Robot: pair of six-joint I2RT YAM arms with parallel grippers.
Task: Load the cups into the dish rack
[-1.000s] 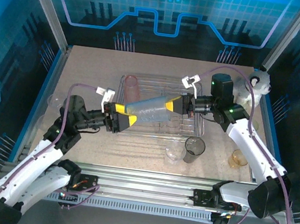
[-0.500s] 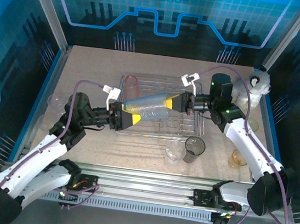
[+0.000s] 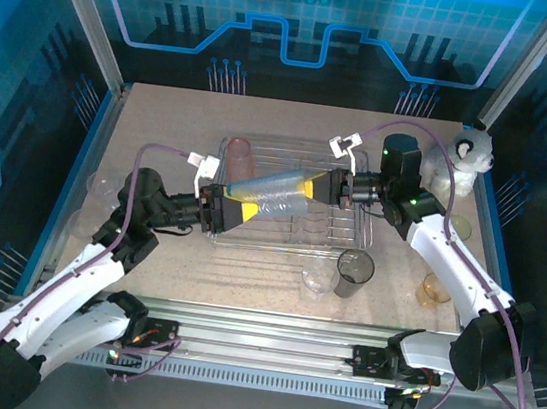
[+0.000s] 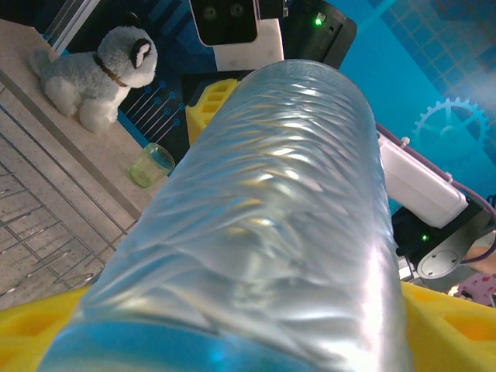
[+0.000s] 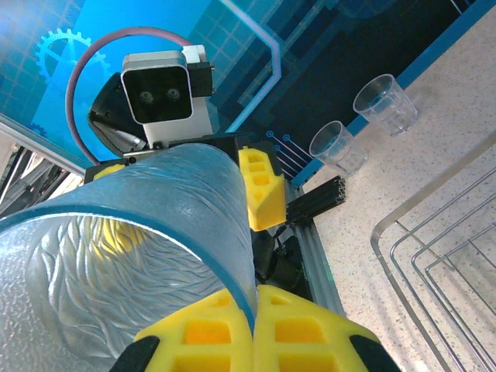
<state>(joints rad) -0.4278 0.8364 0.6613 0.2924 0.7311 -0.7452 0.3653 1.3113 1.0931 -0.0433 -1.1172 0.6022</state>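
The step in hand is passing one cup from one arm to the other, up in the air. The blue cup (image 3: 272, 196) lies on its side above the middle of the dish rack (image 3: 291, 147) and does not touch the wires. The right gripper (image 3: 328, 187) is pinched tight on the cup's rim at the 2 o'clock end, with one finger inside and one outside. The left gripper (image 3: 232, 211) has its yellow fingers spread wide on both sides of the cup's bottom, at the 8 o'clock end. I cannot tell if they press on it yet. I think the left fingers must squeeze the bottom well before the right ones let go, or the cup could drop onto the wires. After that the cup has to be turned and set down in a free spot. A red-pink cup (image 3: 238, 158) already stands in the rack's 10 o'clock corner, so that place is taken. More cups wait on the table (image 3: 162, 129). A grey cup (image 3: 354, 273) and a clear cup (image 3: 317, 282) stand just past the rack at 5 o'clock, and an amber cup (image 3: 434, 288) stands farther out at 4 o'clock. A plush toy (image 3: 470, 155) sits in the table's 2 o'clock corner, well out of the way.
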